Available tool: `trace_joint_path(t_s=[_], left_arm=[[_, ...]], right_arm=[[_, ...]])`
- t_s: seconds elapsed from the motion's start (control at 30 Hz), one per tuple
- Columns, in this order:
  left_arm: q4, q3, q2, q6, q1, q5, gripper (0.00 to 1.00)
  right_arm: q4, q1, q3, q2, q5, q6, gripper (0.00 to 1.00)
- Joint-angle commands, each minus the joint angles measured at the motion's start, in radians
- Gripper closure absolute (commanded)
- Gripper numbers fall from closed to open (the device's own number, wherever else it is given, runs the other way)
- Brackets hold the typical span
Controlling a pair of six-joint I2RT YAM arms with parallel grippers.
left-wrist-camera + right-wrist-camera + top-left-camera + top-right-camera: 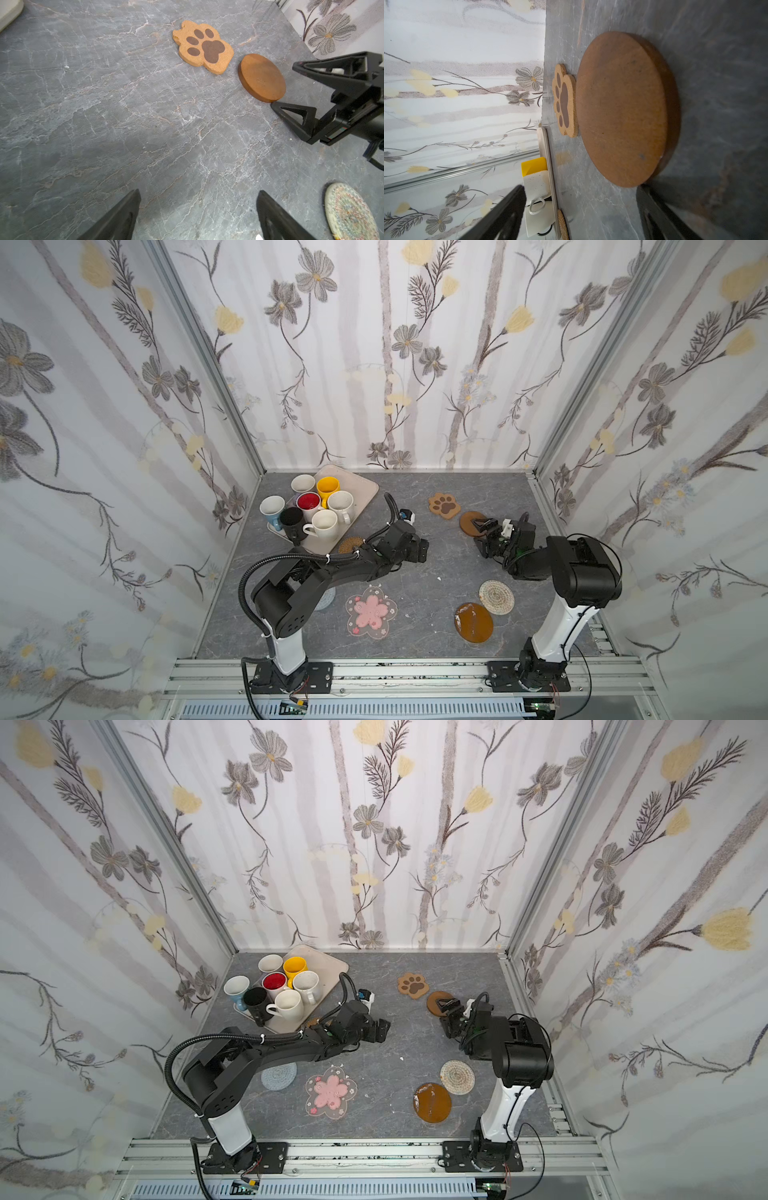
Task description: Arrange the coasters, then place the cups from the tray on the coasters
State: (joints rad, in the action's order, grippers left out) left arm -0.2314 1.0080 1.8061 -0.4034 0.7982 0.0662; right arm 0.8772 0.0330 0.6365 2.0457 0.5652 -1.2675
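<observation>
Sitting on the tray (pixel 357 483): all seven cups (pixel 308 502), bunched at its left end. Left gripper (pixel 423 551) hovers just right of the tray's near corner, jaws apart. Right gripper (pixel 480 537) is farther right of the tray, jaws spread wide at the brown wooden round coaster (pixel 468 519), which lies flat on the table (pixel 415 593).

Stone-look table, cork, wood and glazed cups

The table (pixel 104 104) looks like matt grey stone with pale veins. The paw coaster (pixel 204 46) is grainy cork. The round coaster (pixel 261 78) beside it is smooth matt wood. The near round coaster (pixel 473 622) shines. The cups (pixel 324 524) look like glossy ceramic.
</observation>
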Motion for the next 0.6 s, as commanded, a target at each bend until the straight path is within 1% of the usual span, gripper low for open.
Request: trace_joint_path(t_s=[0.0,0.13,0.17,0.23,0.57], left_arm=[[-0.026,0.014,0.02,0.002,-0.009,-0.024,0.1],[-0.029,0.019,0.035,0.003,-0.024,-0.036,0.1],[-0.029,0.017,0.038,0.003,-0.025,-0.038,0.1],[-0.031,0.017,0.042,0.006,-0.028,-0.04,0.1],[-0.029,-0.008,0.053,0.01,-0.033,-0.035,0.11]], right_arm=[[0.006,-0.002,0.048,0.04,-0.042,-0.028,0.15],[-0.015,-0.002,0.109,0.089,-0.05,-0.034,0.15],[-0.017,-0.002,0.153,0.101,-0.052,-0.038,0.15],[-0.027,-0.002,0.187,0.12,-0.056,-0.041,0.16],[-0.094,-0.002,0.354,0.214,-0.073,-0.035,0.15]])
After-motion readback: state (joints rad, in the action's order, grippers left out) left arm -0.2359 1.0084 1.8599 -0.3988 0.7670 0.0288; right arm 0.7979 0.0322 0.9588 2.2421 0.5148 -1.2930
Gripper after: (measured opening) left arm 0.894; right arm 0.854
